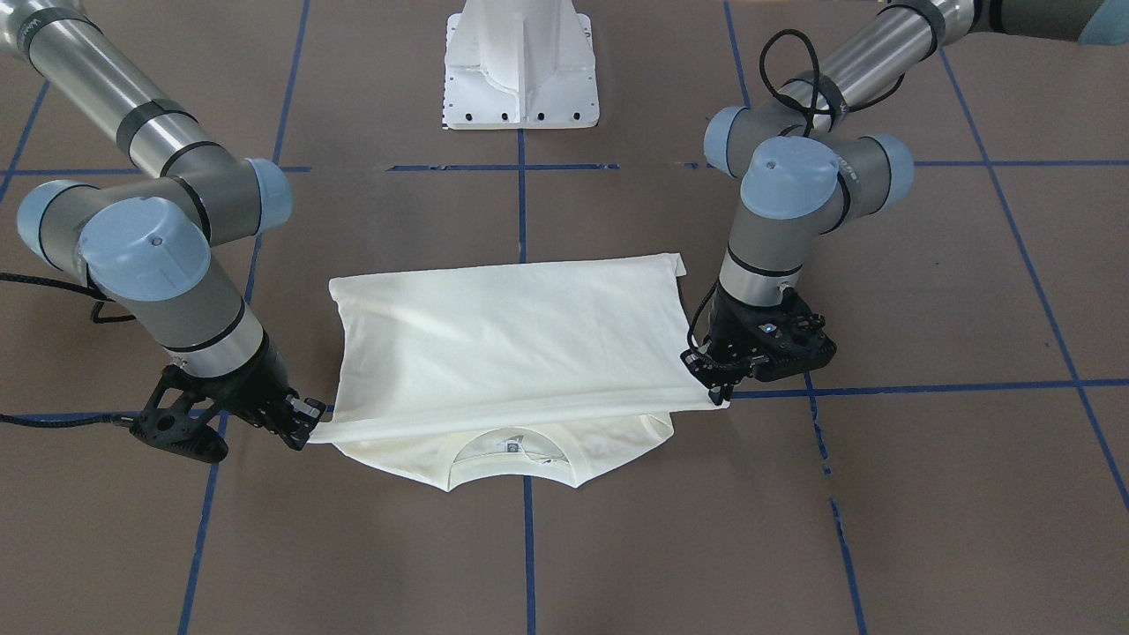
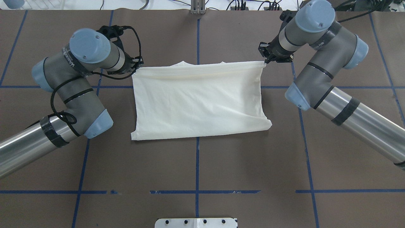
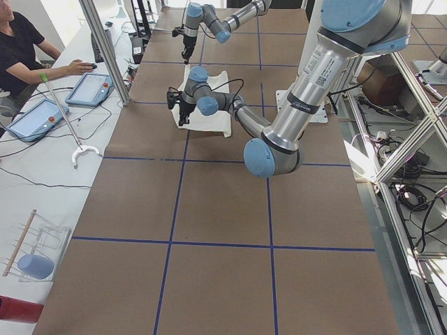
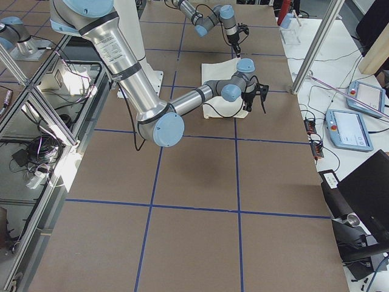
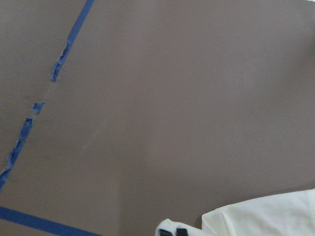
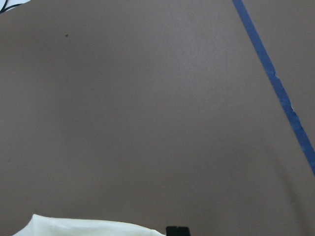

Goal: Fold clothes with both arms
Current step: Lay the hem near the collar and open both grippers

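Tabletop point(image 1: 882, 494), brown and taped into blue squares, carries everything. Over it the left arm point(image 2: 76, 82) and right arm point(image 2: 322, 76) reach out on either side of the cream T-shirt point(image 1: 503, 335). It lies between the two pincers, plain side up, with its long axis running straight from one to the other. Its collar point(image 1: 512, 450) points away from the robot, peeking out just past the line between the pincers. The left gripper point(image 1: 719, 392) is clamped on one corner of the upper layer and the right gripper point(image 1: 307, 425) on the other. That edge is stretched taut between them.
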Robot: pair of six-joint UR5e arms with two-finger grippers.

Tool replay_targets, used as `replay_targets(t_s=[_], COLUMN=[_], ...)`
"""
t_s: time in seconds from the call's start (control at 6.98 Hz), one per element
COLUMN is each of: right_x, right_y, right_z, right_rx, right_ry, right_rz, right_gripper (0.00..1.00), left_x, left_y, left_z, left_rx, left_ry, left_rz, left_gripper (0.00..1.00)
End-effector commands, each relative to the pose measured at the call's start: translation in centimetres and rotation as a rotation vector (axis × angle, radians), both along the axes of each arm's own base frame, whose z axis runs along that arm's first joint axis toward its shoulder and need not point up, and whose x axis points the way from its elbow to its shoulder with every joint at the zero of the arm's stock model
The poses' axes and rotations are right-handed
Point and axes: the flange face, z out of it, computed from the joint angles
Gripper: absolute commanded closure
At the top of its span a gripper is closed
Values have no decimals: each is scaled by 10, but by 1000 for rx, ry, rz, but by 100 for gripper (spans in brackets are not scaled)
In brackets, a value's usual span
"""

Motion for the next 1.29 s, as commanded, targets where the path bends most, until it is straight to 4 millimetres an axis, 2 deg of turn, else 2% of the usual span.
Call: replay_targets(t_s=[0.0, 0.14, 0.29, 0.43, 0.57, 0.86, 1.0, 1.15], right_x=[-5, -6, -9, -9, -8, -3, -5, -8], right_y=[-8, -9, -7, -5, -5, 4, 29, 88], right_z=[-11, -22, -23, -18, -12, -25, -27, 7], right_rx=[13, 22, 31, 24, 24, 33, 39, 34], right_ry=[-16, -27, -28, -28, -17, -62, -85, -70], right_rz=[5, 6, -3, -10, -9, -60, -82, -131], right_gripper=[100, 100, 100, 82, 1, 0, 0, 0], left_x=[2, 6, 7, 7, 10, 10, 10, 9], left_y=[-2, -1, 0, 0, -3, -3, -2, -2], left_z=[-6, -14, -15, -15, -5, -4, -6, -12], left_rx=[6, 8, 7, 6, -5, -12, -10, -6], left_ry=[8, 16, 17, 19, 4, 5, 6, 12], left_rz=[-1, 0, 3, 1, -3, -2, 0, 1], left_gripper=[100, 100, 100, 74, 1, 0, 0, 0])
